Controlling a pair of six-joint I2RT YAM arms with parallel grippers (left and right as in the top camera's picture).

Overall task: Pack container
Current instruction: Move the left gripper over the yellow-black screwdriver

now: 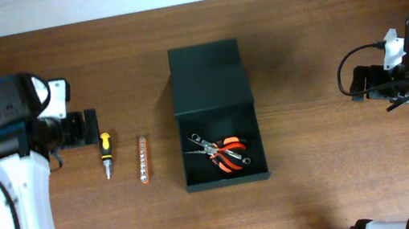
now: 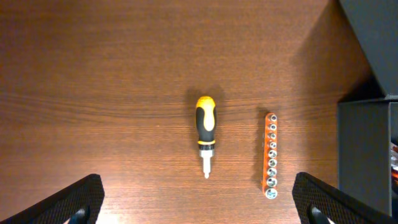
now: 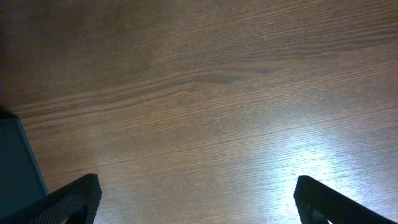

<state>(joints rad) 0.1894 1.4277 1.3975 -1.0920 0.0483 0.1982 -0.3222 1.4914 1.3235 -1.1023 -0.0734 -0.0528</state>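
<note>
The dark green-black square container [image 1: 194,150] stands open at the table's middle, its flap lid [image 1: 208,77] folded back. Orange-handled pliers [image 1: 223,152] lie inside it. A yellow-and-black stubby screwdriver [image 1: 105,152] and an orange socket rail [image 1: 142,160] lie on the table left of the container; both show in the left wrist view, the screwdriver [image 2: 206,130] and the rail [image 2: 270,155]. My left gripper [image 2: 199,208] is open and empty, just left of the screwdriver. My right gripper [image 3: 196,205] is open and empty, far right of the container, whose edge shows in its view [image 3: 15,162].
The brown wooden table [image 1: 325,161] has a pale wall edge along the back. Cables hang by both arms at the table's left and right sides.
</note>
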